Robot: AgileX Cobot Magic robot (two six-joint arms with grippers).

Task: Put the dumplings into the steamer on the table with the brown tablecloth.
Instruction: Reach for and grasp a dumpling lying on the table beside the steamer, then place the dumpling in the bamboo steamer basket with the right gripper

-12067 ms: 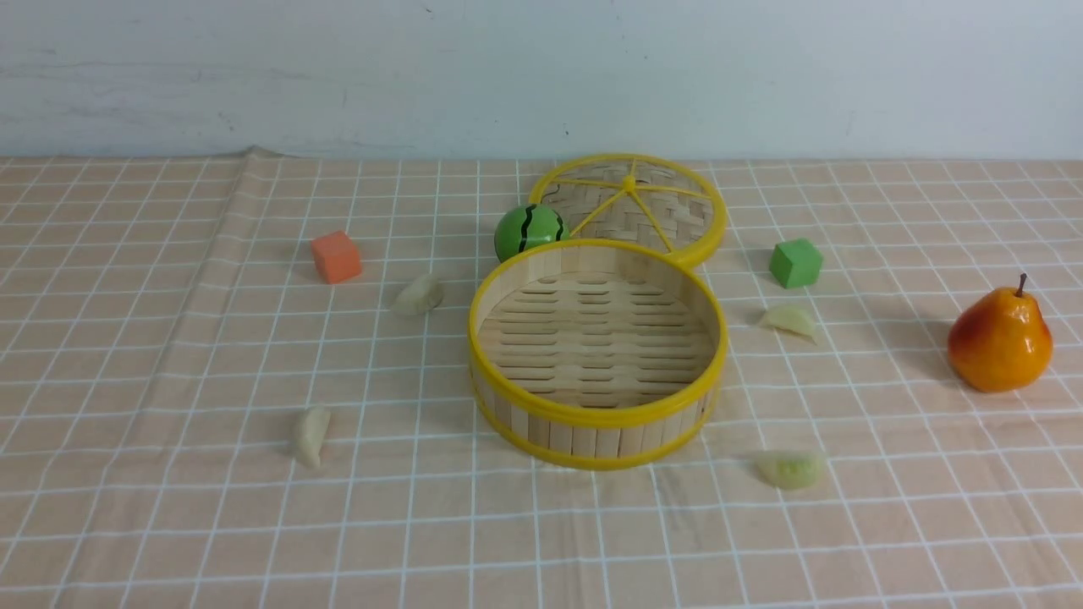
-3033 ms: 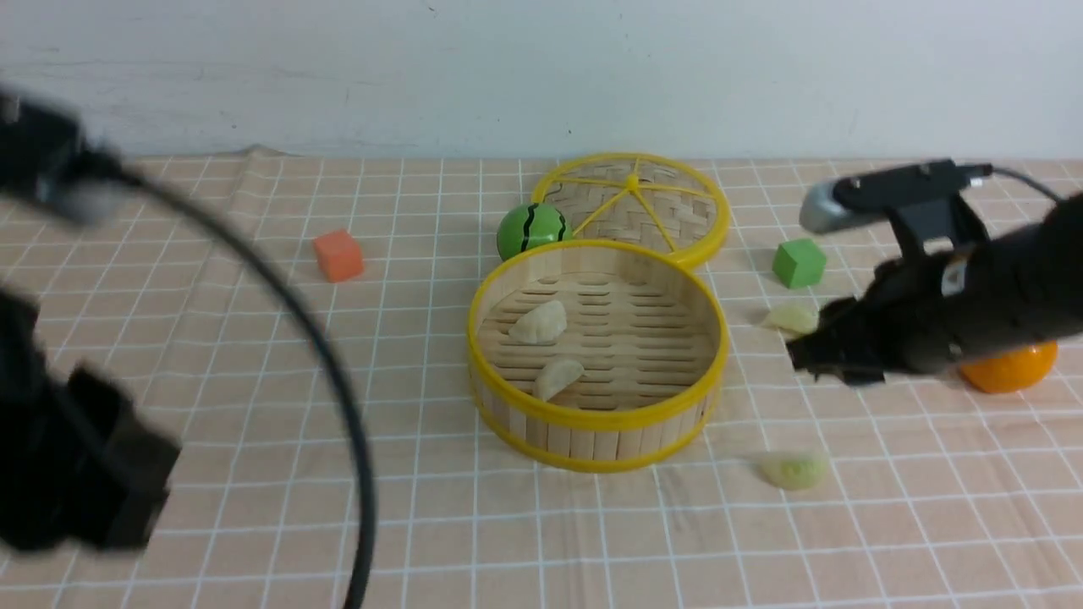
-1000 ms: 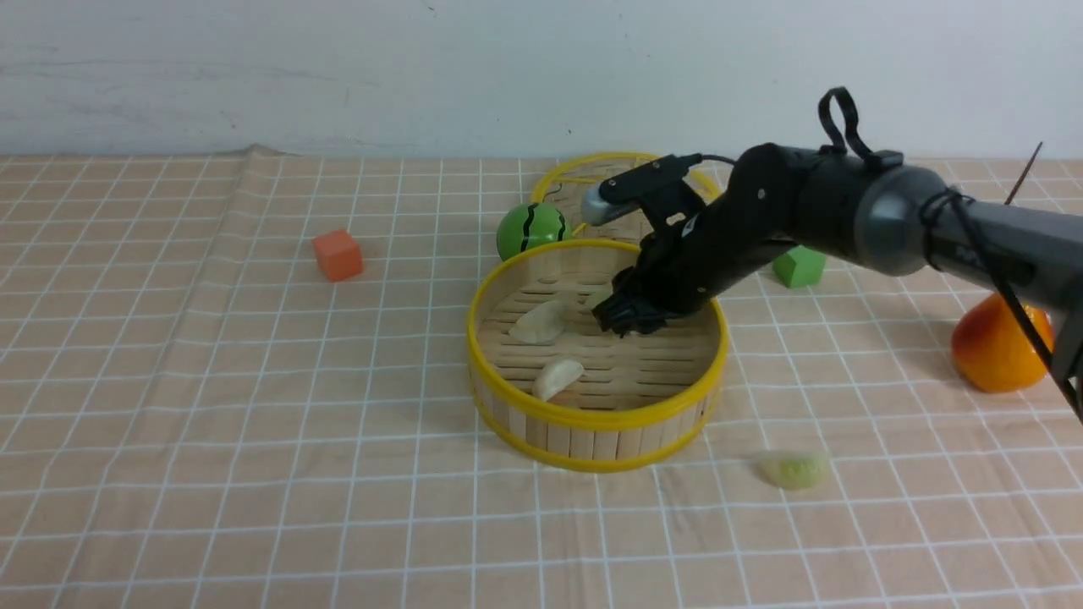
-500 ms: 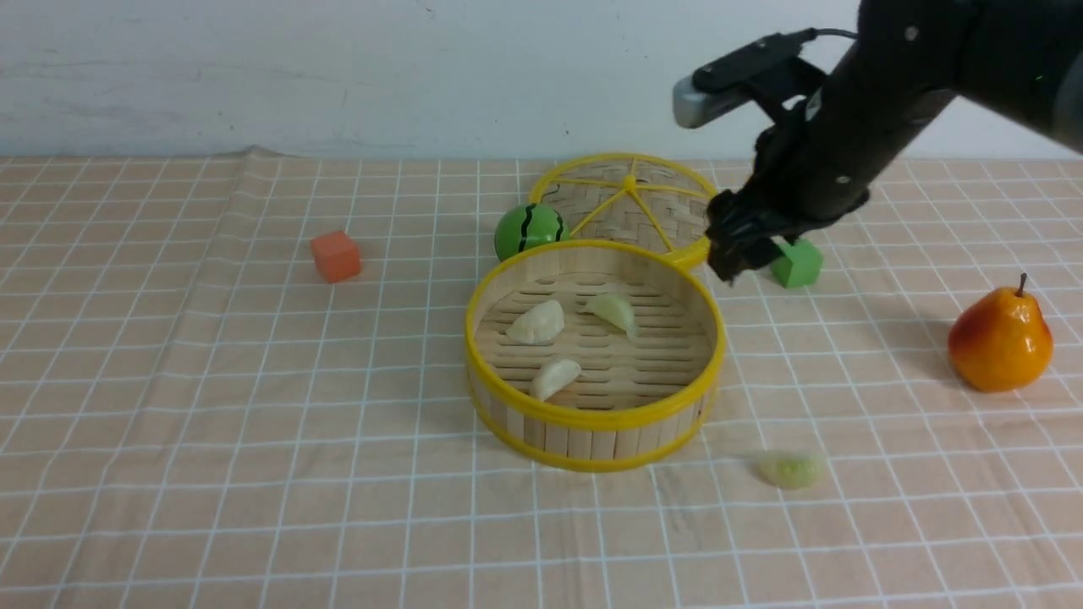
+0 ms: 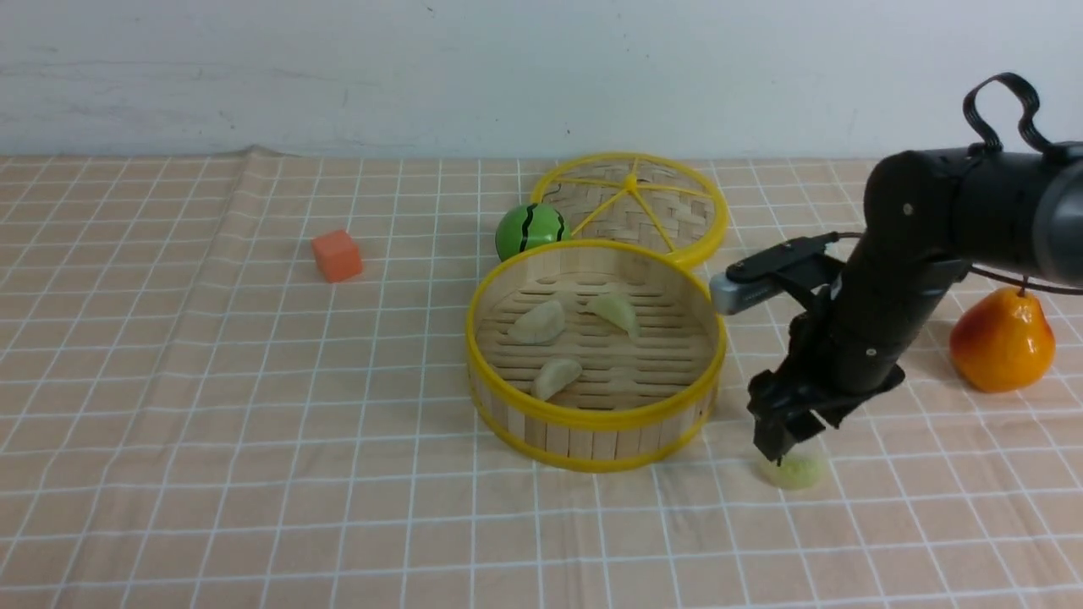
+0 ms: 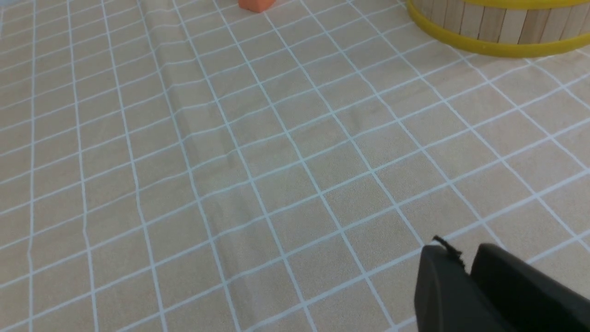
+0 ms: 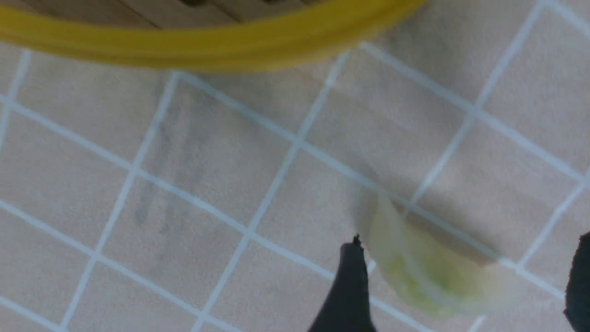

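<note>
The right pincer (image 5: 780, 447) is open wide around the one pale green crescent dumpling (image 5: 795, 474) outside.
This soft, see-through dumpling lies on the light brown grid-lined tablecloth (image 5: 254, 381) at 4 o'clock from the round bamboo steamer (image 5: 596, 427), near it, between two black fingers (image 7: 350, 295). Two cream-white dumplings (image 5: 540, 323) and one pale green dumpling (image 5: 615, 310) lie on the steamer's slat floor. The left pincer (image 6: 465, 272) is closed, holding nothing.

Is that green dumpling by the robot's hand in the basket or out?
Out. The green dumpling lies on the tablecloth beside the steamer, the open right hand straddling it.
</note>
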